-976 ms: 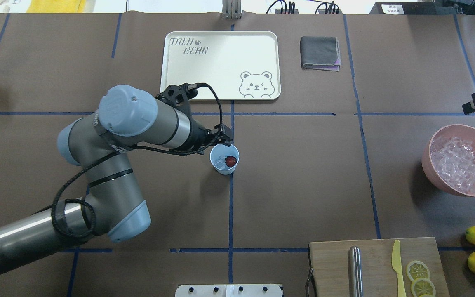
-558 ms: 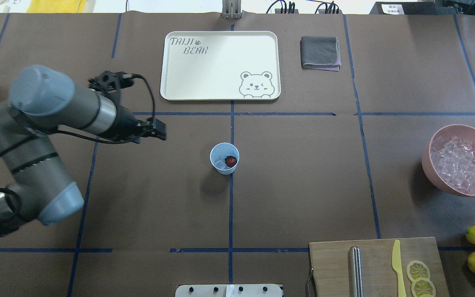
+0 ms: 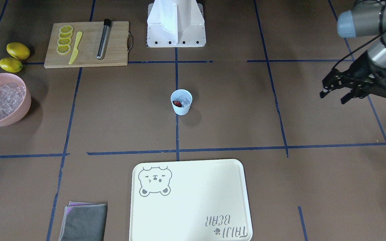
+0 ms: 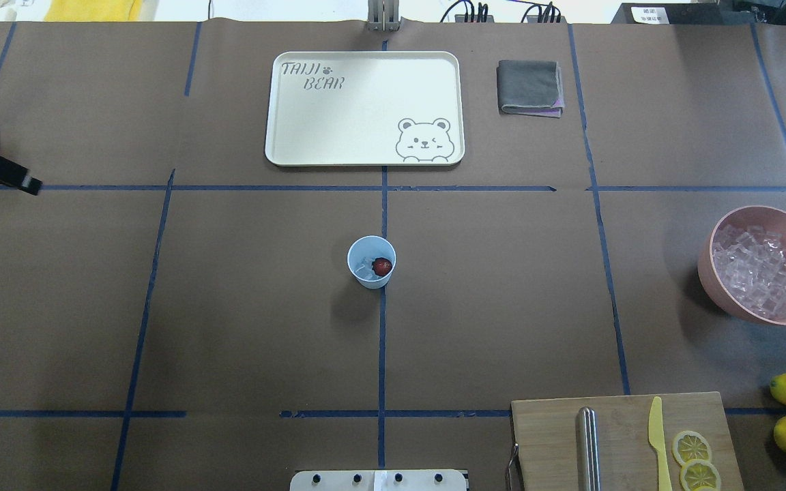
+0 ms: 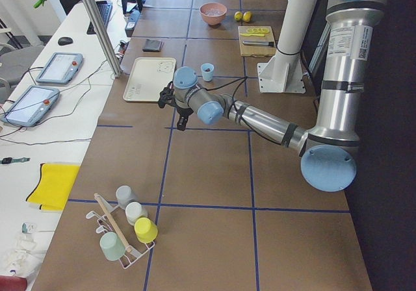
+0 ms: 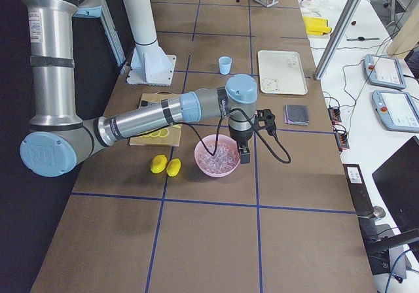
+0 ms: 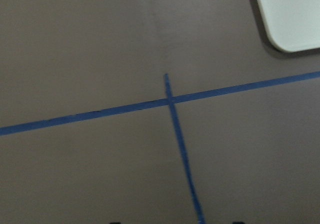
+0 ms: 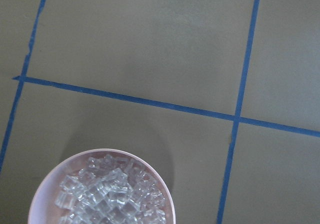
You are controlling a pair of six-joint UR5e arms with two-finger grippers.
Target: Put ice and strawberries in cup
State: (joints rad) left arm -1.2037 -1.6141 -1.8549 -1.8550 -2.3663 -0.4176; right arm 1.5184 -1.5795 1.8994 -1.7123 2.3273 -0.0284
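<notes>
Left gripper (image 3: 332,98): you see its two fingers spread well apart in the front-facing view. Nothing sits between them and they touch nothing. It hangs above the bare table (image 3: 233,110) at the robot's left side, well apart from the cup (image 4: 371,262). In the overhead view only a dark tip of it shows at the left edge.

Right gripper (image 6: 244,153): it shows only in the right-end view, held in the air clear of the pink bowl (image 3: 18,112), toward the table's right end. You cannot tell from that view whether its fingers are apart or together. Its wrist camera looks down on the bowl's upper rim and shows no fingers.

Cup: it stands upright at the table's centre on a blue tape line, between the tray (image 4: 366,153) and the robot's base. Neither gripper touches it.

Strawberry (image 4: 383,266): one dark red berry lies inside the cup, against the wall on the robot's right.

Ice (image 4: 364,268): a few clear cubes lie in the cup beside the berry. A large heap more fills the pink bowl.
</notes>
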